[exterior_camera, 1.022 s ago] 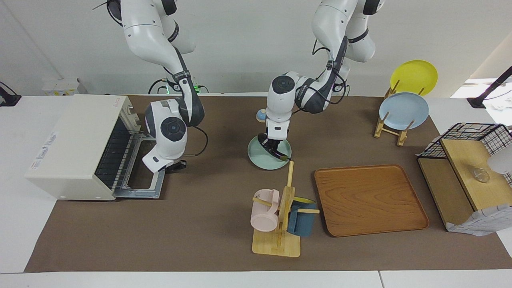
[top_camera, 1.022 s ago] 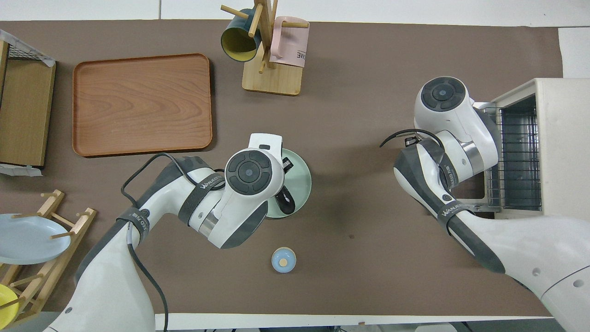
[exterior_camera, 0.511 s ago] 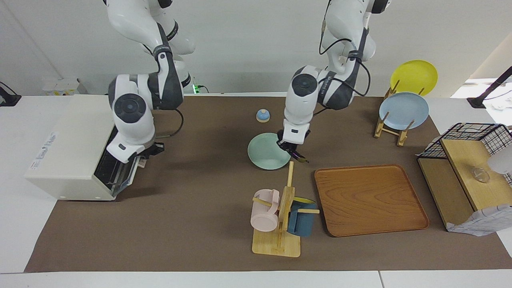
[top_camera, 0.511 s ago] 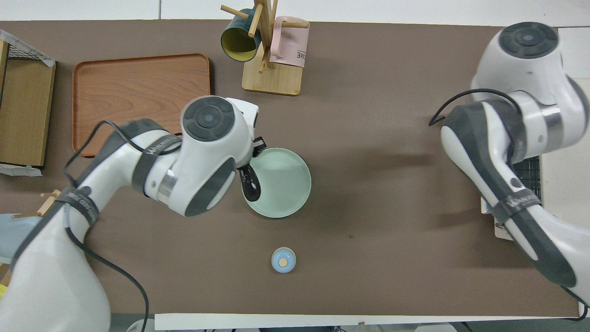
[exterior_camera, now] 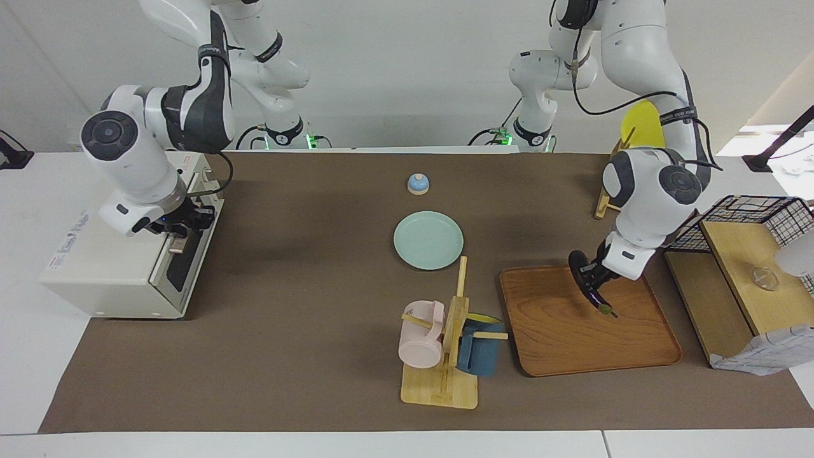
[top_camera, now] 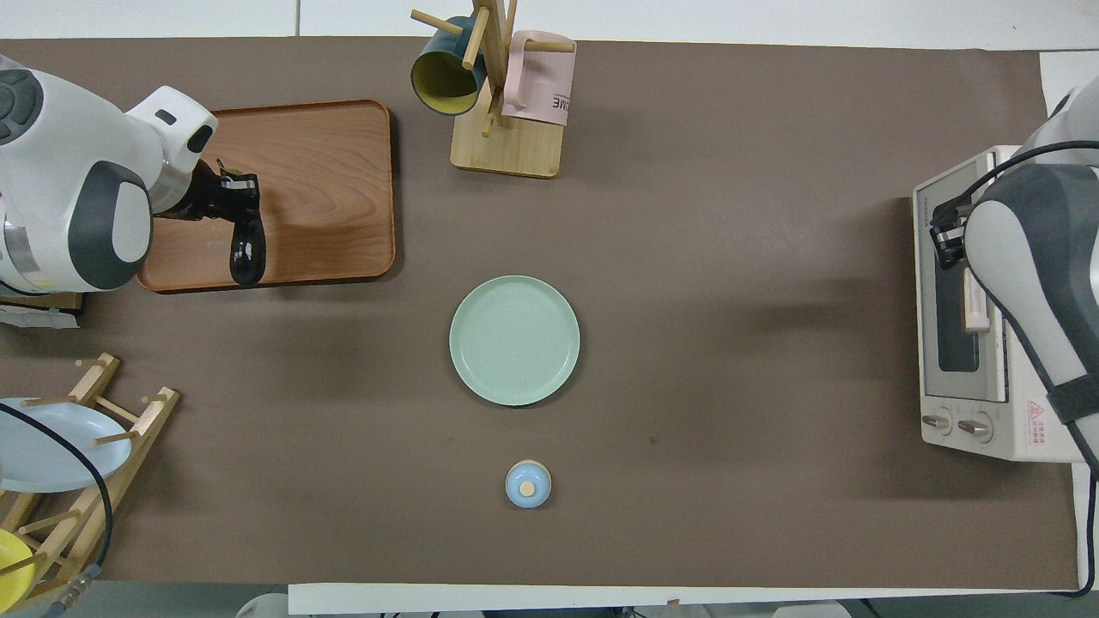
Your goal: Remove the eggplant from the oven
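The eggplant (exterior_camera: 596, 291), dark purple with a greenish tip, hangs tilted in my left gripper (exterior_camera: 590, 277), low over the wooden tray (exterior_camera: 572, 343). In the overhead view the eggplant (top_camera: 246, 246) points down from the left gripper (top_camera: 225, 192) over the tray (top_camera: 326, 197). The cream oven (exterior_camera: 102, 254) stands at the right arm's end of the table with its dark glass door shut. My right gripper (exterior_camera: 183, 224) is at the top of the door by the handle (top_camera: 974, 302). The oven (top_camera: 1022, 412) and right gripper (top_camera: 944, 245) also show in the overhead view.
A pale green plate (exterior_camera: 428, 240) lies mid-table, with a small blue knobbed lid (exterior_camera: 418, 183) nearer to the robots. A mug rack (exterior_camera: 445, 343) stands beside the tray. A plate rack (top_camera: 51, 438) and a wire-basket shelf (exterior_camera: 744, 267) are at the left arm's end.
My left gripper carried the eggplant from the green plate to over the wooden tray. My right arm swung the oven door up until it shut.
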Controlling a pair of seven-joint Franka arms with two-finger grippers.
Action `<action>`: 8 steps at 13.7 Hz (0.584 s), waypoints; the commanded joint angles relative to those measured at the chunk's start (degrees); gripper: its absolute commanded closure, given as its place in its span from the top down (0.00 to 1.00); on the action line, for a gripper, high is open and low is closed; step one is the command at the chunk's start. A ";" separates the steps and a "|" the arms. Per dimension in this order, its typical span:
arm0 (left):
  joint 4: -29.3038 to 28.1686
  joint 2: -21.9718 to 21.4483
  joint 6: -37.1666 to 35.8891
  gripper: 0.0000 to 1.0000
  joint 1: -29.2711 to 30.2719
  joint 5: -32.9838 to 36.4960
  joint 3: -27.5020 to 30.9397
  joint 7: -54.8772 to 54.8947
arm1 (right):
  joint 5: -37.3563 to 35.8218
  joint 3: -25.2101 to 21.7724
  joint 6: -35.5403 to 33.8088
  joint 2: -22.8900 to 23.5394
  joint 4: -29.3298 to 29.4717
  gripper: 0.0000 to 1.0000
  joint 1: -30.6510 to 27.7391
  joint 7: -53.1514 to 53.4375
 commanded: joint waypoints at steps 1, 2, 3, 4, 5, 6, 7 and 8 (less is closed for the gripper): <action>4.01 3.33 1.83 0.07 -0.28 -0.39 -0.61 1.97 | 4.32 0.17 -3.77 -7.05 1.66 1.00 -0.73 -0.58; 4.19 3.42 2.18 0.07 -0.02 -0.48 -0.61 2.06 | 4.32 -0.09 -6.92 -7.68 5.42 1.00 -0.90 -0.58; 4.54 3.59 2.36 0.07 -0.01 -0.04 -0.61 2.07 | 4.23 -0.62 -11.39 -7.34 11.12 1.00 -1.17 -0.58; 5.24 3.59 1.92 0.28 -0.19 -0.13 -0.61 2.07 | 3.19 -0.80 -15.70 -6.12 17.35 1.00 -1.34 -0.14; 5.24 3.51 1.22 0.99 -0.62 -0.13 -0.61 1.80 | 3.18 -0.80 -18.27 -4.89 20.28 1.00 -1.26 0.65; 4.72 2.55 0.26 1.00 -0.98 -0.13 -0.52 1.37 | 3.27 -0.80 -19.08 -4.79 20.40 1.00 -1.00 1.61; 5.15 0.80 -3.23 1.00 -0.89 -0.13 -0.52 1.10 | 3.27 -0.80 -20.48 -5.13 20.23 1.00 -1.17 1.71; 5.24 -1.39 -7.27 1.00 -0.72 -0.13 -0.52 1.01 | 3.27 -0.80 -21.10 -5.22 20.05 1.00 -1.17 1.79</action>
